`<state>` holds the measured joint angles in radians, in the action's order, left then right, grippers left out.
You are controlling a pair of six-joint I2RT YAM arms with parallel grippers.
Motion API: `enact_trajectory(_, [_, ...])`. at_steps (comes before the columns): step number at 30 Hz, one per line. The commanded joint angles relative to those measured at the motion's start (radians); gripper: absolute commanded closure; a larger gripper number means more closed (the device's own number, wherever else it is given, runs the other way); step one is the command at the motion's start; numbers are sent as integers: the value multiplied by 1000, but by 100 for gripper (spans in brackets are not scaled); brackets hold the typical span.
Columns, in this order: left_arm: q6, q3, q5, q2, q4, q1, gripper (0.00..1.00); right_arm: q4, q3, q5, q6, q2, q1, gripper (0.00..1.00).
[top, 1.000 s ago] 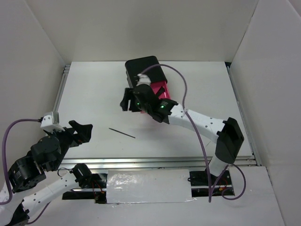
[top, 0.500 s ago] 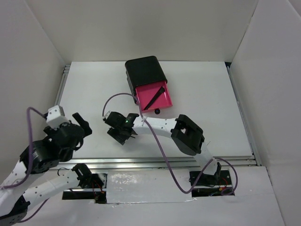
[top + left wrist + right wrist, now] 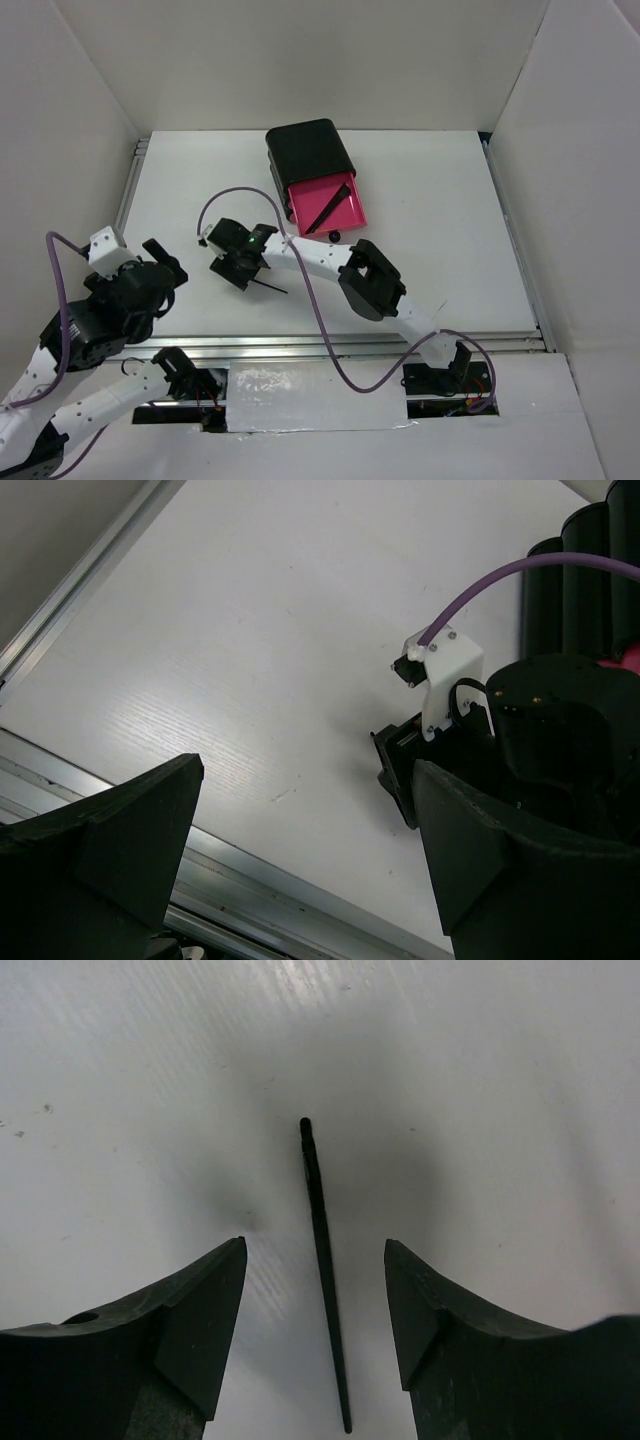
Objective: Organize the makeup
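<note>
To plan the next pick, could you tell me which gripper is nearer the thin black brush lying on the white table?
Right. The right gripper straddles the thin black brush, jaws open either side; the left gripper sits apart, leftward.

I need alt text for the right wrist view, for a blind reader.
A thin black brush lies flat on the white table, lengthwise between the two dark fingers of the open right gripper. Neither finger touches it.

In the upper middle of your top view sits a black chest, its pink drawer standing open toward the lower right. It rests on a white table, and an aluminium rail runs along the bottom edge.
</note>
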<state>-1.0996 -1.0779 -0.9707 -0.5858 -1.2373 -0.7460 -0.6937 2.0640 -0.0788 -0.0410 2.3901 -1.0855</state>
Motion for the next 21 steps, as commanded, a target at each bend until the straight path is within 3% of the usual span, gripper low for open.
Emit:
enact_trajectory(1, [4,-16,-25,6,5,7,1,-50,79,74,-20,34,27,36])
enact_trajectory(8, [66,6,4,41,68,7,1,-72,114,122,-13,83,39,58])
enact_trajectory(16, [70,9,6,63,75,10,1,-127,130,192,-22,121,38,61])
enact_trajectory(19, [75,9,9,66,78,8,1,-153,134,224,-25,135,39,73])
enact_trajectory(21, [81,10,13,72,84,8,1,-162,127,240,-27,138,38,100])
